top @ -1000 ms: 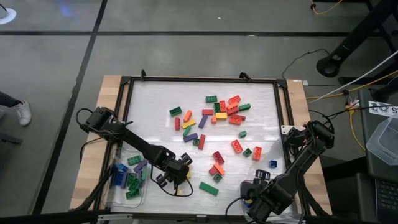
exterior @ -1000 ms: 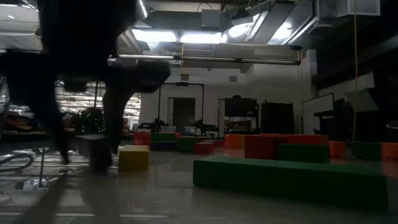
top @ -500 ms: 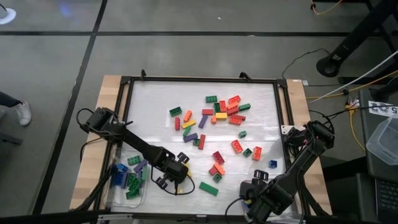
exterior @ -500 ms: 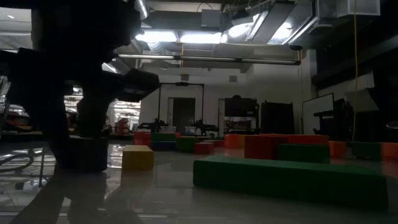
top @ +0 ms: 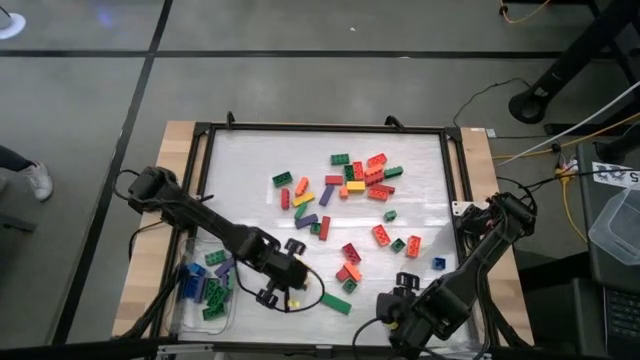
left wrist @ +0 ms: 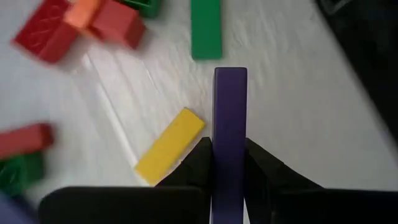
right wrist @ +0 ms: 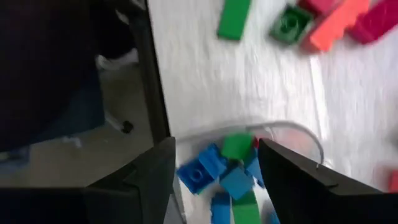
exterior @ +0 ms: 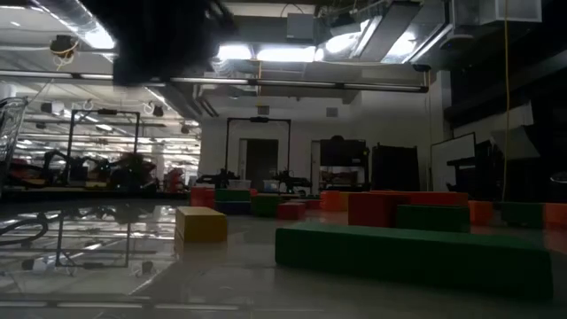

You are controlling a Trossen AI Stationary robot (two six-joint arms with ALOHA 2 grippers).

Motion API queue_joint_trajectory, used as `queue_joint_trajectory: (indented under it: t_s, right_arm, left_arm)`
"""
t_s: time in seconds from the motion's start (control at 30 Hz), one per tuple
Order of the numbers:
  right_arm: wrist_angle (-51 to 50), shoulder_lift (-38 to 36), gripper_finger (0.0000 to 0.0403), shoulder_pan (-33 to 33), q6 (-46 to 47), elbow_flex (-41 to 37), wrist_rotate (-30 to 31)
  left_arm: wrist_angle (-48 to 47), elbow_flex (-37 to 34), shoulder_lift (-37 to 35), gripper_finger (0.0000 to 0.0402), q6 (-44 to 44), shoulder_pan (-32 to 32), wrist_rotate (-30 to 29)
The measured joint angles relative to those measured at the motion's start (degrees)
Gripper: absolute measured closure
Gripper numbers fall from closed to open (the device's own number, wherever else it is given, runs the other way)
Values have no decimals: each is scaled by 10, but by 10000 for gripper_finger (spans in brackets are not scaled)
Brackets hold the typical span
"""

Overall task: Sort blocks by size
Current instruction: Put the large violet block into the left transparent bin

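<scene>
Now | left hand [left wrist: 229,180] clamped on purple block [left wrist: 229,124] | long axis pointing straight out past fingertips

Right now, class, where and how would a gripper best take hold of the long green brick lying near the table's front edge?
Grip the long green brick across its two long sides at the middle, coming straight down from above. It lies flat with bare table along both long sides, though the left gripper is close by.

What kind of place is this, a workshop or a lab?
Probably a robotics lab in a big industrial hall: two robot arms work at a framed table strewn with toy bricks, cables trail across the concrete floor, and strip lights hang overhead.
</scene>
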Motion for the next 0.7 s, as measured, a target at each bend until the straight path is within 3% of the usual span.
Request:
queue_joint_trajectory:
  t_s: [0.23,0.5,0.7]
  right_arm:
    - [77,-1,175,-25,-107,-5,104]
    - [251,0,175,-80,-190,-73,87]
    - [341,0,175,-112,-192,-135,68]
  left_arm:
    - [-159,17,-83,355,-247,-33,38]
    - [-317,17,-133,356,-515,-144,58]
    - [-344,-3,-133,322,-689,-228,52]
